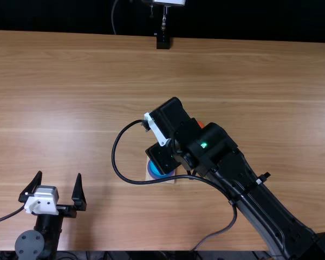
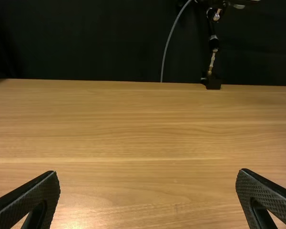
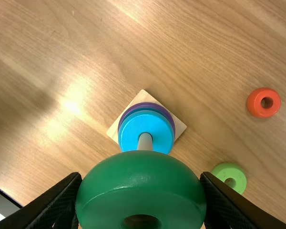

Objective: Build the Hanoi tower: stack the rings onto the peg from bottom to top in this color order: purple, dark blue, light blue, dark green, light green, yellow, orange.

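Light brown wooden table (image 1: 70, 108) underneath. Nearest, left of the peg (image 3: 145, 142), left gripper (image 1: 54, 187), spread wide, holding nothing. Around the peg, light blue ring (image 3: 133, 136) above purple ring (image 3: 172, 122). Overhead, blocking the top view, right arm (image 1: 227, 162) and looping cable (image 1: 115, 162); right gripper (image 1: 158, 130) closed around dark green ring (image 3: 140, 183), above table height, near the peg. Light green ring (image 3: 239, 176) beside the peg, apart; orange ring (image 3: 273, 102) beyond.

A light brown wooden table (image 1: 260, 70) was backed by a black backdrop (image 2: 86, 43); a slim stand (image 1: 163, 41) and thin cable (image 2: 166, 52) were seen at its far edge; glare (image 3: 73, 106) was cast on it.
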Tool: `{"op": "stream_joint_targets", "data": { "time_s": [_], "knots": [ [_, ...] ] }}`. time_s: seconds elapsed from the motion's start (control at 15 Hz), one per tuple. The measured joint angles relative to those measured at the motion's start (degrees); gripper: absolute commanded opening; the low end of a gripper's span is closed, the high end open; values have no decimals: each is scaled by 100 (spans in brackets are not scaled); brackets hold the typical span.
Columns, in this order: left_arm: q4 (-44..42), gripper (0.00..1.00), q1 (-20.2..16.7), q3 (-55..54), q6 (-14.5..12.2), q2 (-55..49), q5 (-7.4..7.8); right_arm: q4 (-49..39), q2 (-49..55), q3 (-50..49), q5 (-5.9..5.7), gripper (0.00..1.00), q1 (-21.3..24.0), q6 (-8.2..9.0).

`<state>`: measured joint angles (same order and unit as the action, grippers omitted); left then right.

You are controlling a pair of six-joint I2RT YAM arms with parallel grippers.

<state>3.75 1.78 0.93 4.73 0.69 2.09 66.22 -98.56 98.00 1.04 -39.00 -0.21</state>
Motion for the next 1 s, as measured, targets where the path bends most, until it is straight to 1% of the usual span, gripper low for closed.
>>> {"op": "stream_joint_targets", "data": {
  "time_s": [0.67,0.8,1.0],
  "knots": [
    [0,100,-2,2,0,0,-2,0,0,-17,0,0,0,-17],
    [-2,100,0,0,0,0,0,-2,-2,-31,0,0,0,-122],
    [-4,100,0,0,2,0,0,-4,-13,-96,-2,0,0,-181]
  ]
}}
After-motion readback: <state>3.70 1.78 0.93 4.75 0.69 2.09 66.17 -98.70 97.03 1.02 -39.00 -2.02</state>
